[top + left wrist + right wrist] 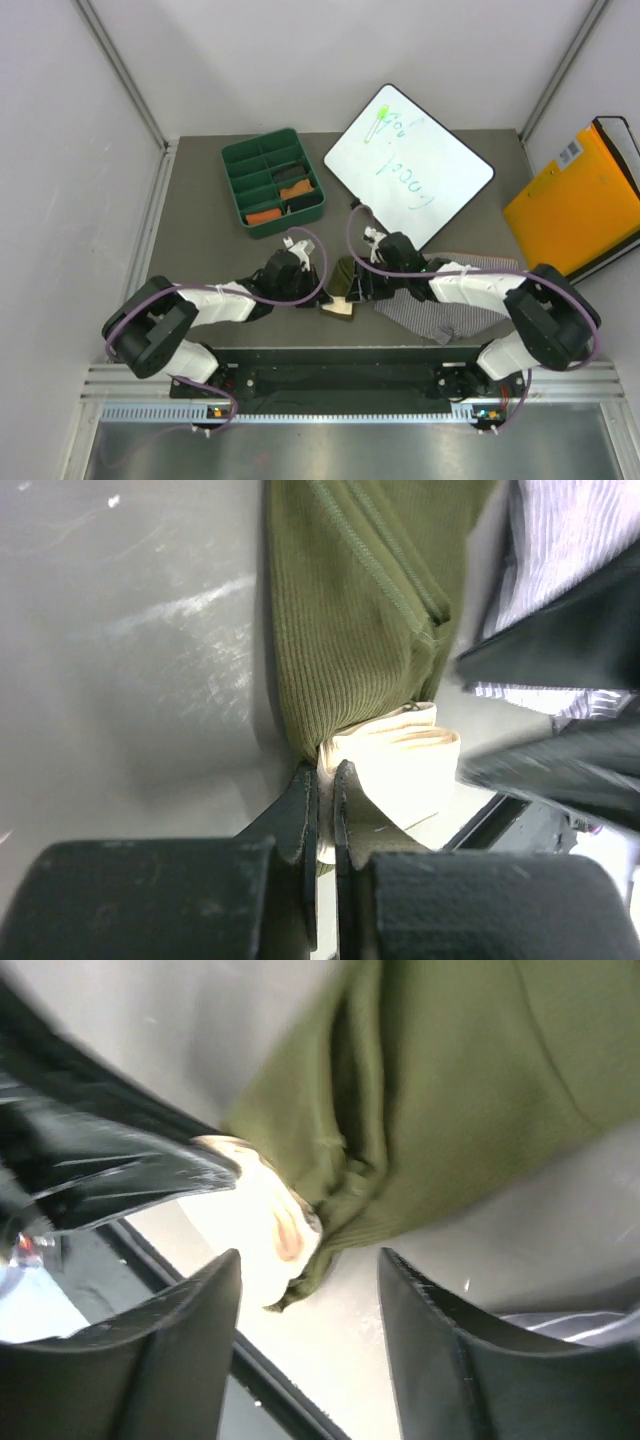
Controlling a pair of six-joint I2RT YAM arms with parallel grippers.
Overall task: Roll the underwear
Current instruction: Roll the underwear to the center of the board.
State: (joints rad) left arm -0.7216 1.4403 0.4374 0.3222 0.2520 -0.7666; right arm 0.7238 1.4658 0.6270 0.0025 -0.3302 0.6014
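The olive green underwear (345, 278) with a cream waistband (339, 307) lies bunched near the table's front edge between my two arms. My left gripper (327, 773) is shut on the cream waistband (400, 755), with olive cloth (350, 610) stretching away from it. My right gripper (310, 1260) is open just above the same piece (470, 1090), its fingers either side of the waistband corner (255, 1230). The grey-white striped underwear (450, 305) lies under my right arm and shows in the left wrist view (570, 540). The black speckled one is not clearly visible.
A green divided tray (272, 180) holding dark and orange rolled pieces stands at the back left. A whiteboard (408, 165) lies at the back middle. An orange folder (575, 200) leans at the right. The table's front edge (350, 345) is close.
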